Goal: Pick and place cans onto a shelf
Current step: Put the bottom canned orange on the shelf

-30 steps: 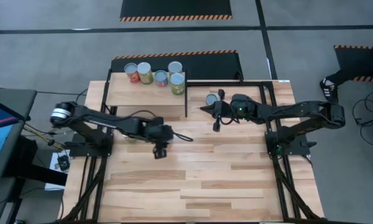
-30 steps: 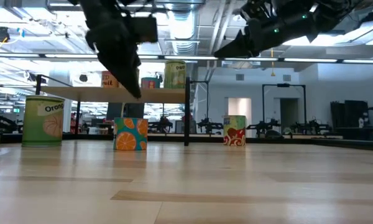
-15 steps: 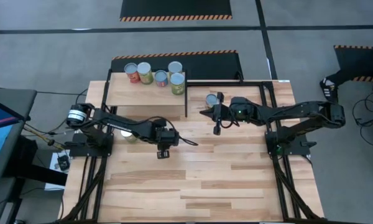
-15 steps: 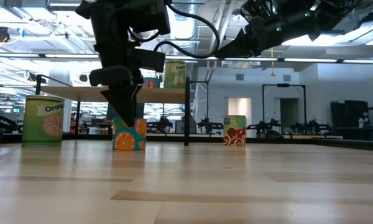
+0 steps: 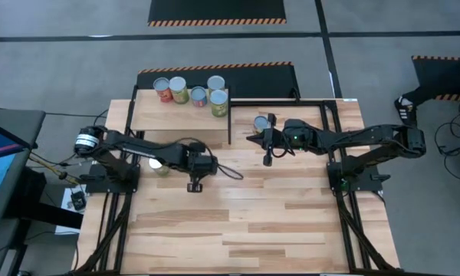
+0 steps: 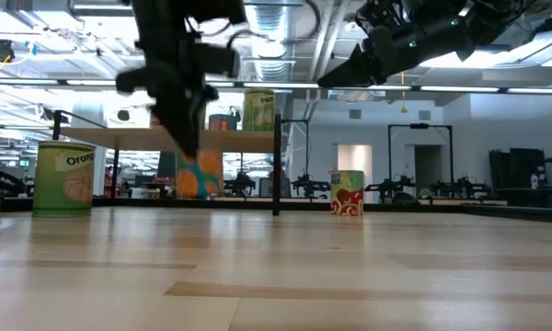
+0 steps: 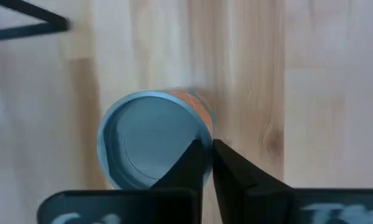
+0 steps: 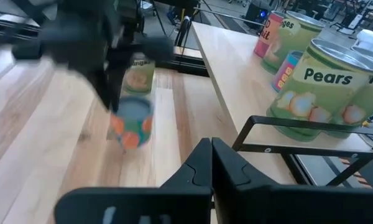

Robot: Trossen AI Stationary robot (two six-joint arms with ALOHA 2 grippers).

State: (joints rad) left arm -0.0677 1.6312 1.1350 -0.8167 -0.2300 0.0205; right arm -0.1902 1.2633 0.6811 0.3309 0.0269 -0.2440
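A can with a blue lid and orange-fruit label (image 7: 150, 142) hangs under my left gripper (image 7: 211, 155), which is shut on it above the middle of the table (image 5: 193, 184). In the low view this can (image 6: 200, 175) is clear of the tabletop. The shelf (image 5: 180, 116) stands at the far left with several cans (image 5: 192, 90) upright on top. A green-labelled can (image 6: 64, 179) and a red-labelled can (image 6: 347, 193) stand on the table. My right gripper (image 8: 210, 155) is shut on nothing, raised to the right of the shelf (image 5: 267, 156). My left gripper pinches the can's top rim (image 7: 205, 134) between its two fingers, one on the lid side and one outside the wall. The fingers come from above, pointing down. The can hangs below them, lifted clear of the table and a little tilted.
A black frame post (image 6: 276, 165) stands at the shelf's right front corner. The green-labelled can (image 5: 155, 163) sits under my left arm, near the shelf's front edge. The red-labelled can (image 5: 261, 123) stands beside my right arm. The near half of the table (image 5: 238, 230) holds nothing.
My left gripper has gone down onto the orange-fruit can, taken hold of its rim and risen again, drifting slightly toward the table's left edge. The can, which stood on the table, is now lifted clear and tilted.
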